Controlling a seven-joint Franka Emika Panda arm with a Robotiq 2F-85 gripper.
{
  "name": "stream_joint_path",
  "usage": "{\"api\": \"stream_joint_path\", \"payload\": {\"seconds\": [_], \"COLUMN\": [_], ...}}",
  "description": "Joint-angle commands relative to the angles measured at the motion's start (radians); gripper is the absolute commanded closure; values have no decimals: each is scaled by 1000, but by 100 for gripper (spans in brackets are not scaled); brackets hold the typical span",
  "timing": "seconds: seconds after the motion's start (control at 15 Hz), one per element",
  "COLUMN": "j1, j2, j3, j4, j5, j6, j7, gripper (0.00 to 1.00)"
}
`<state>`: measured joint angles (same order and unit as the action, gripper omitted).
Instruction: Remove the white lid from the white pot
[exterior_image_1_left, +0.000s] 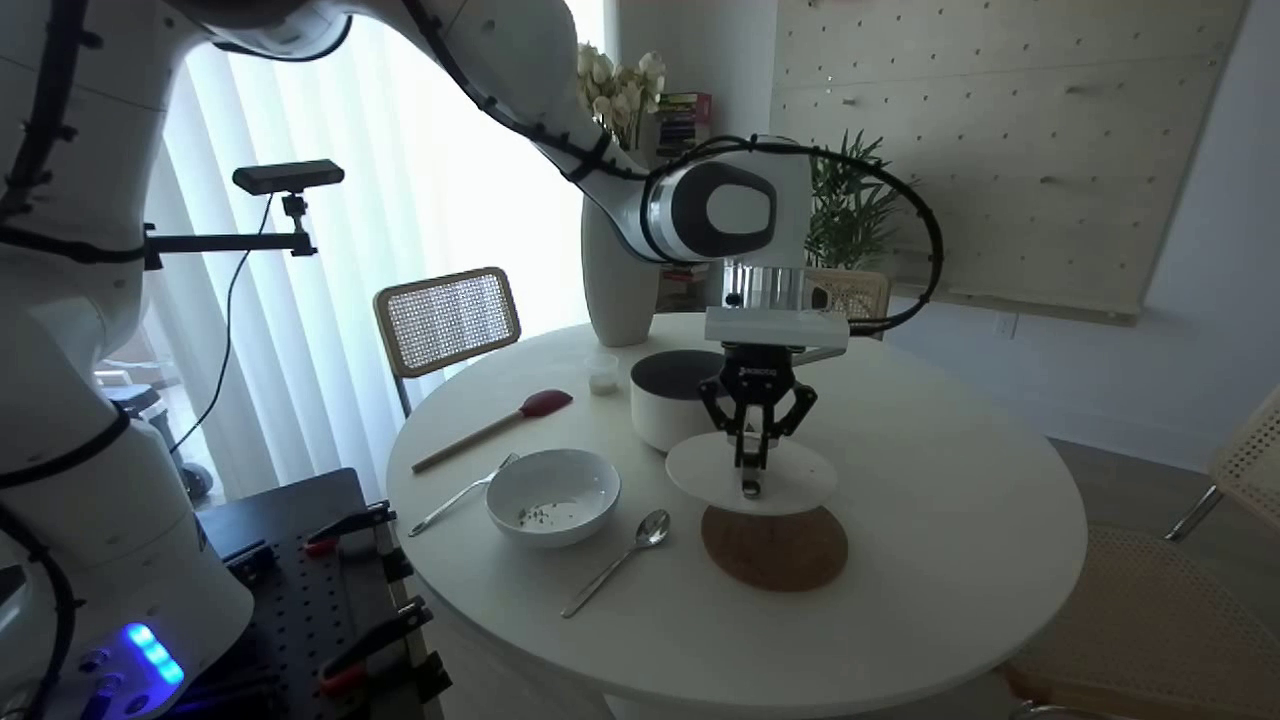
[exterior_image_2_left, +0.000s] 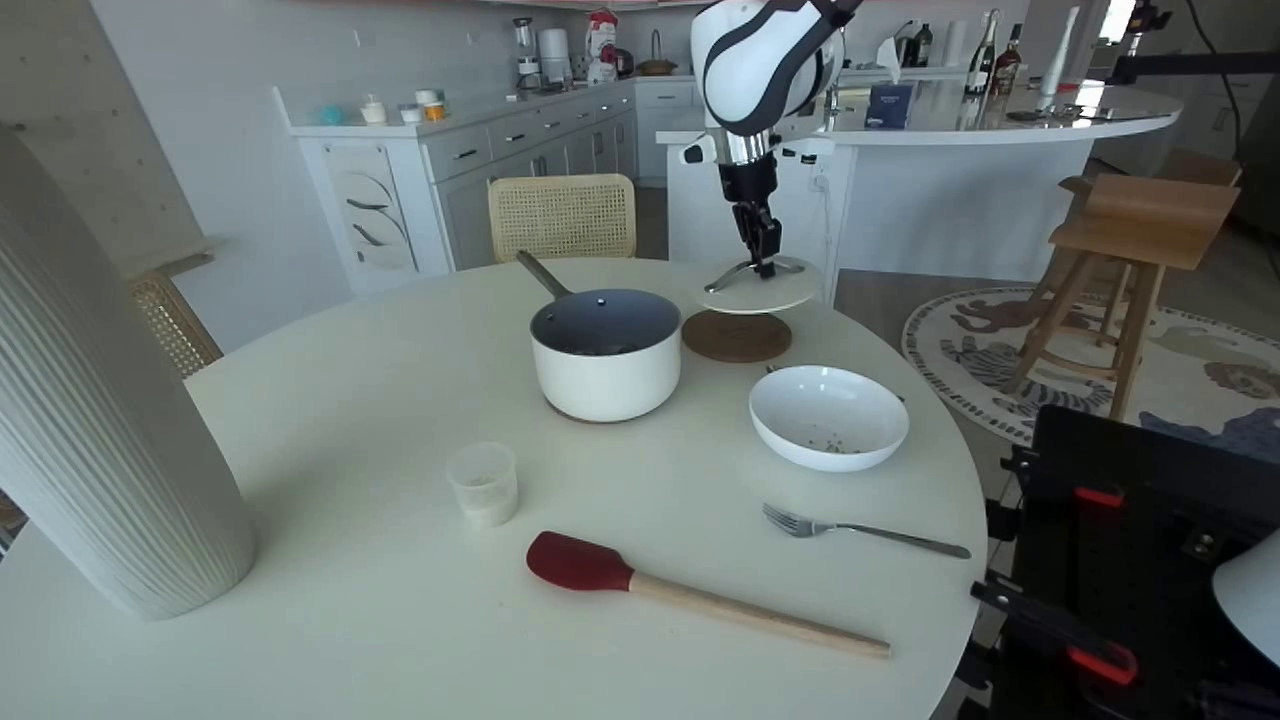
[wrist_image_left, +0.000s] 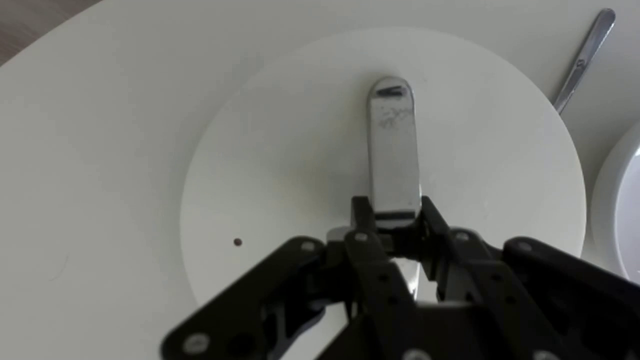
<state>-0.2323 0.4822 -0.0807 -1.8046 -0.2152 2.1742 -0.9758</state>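
Closest to the wrist camera, the black gripper (wrist_image_left: 393, 215) is clamped from both sides on the flat metal handle (wrist_image_left: 394, 155) of the white lid (exterior_image_2_left: 758, 294). Held nearly level, the lid hangs over the brown round mat (exterior_image_1_left: 775, 552), apart from it. Near the mat stands the white pot (exterior_image_2_left: 606, 380), uncovered, its dark inside showing. Also near is a white bowl (exterior_image_1_left: 560, 475) with small dark specks in it, a spoon (exterior_image_1_left: 650, 530) on its mat side and a fork (exterior_image_2_left: 860, 530) on the other. Farther out on the pale table (exterior_image_1_left: 950, 560) are a translucent cup (exterior_image_2_left: 483, 485) and a red-headed spatula (exterior_image_2_left: 710, 602).
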Motion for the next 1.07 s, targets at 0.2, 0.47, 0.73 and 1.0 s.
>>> {"api": "stream_joint_path", "payload": {"seconds": [0.2, 0.47, 0.73, 1.0], "j1": [-1, -1, -1, -13], "j2": [0, 0, 0, 31], "j3": [1, 1, 1, 3], "j4": [2, 2, 2, 11], "j5": [0, 0, 0, 9], "j6": [-2, -2, -2, 17], "j7": [0, 0, 0, -7], "gripper": [75, 75, 94, 94]}}
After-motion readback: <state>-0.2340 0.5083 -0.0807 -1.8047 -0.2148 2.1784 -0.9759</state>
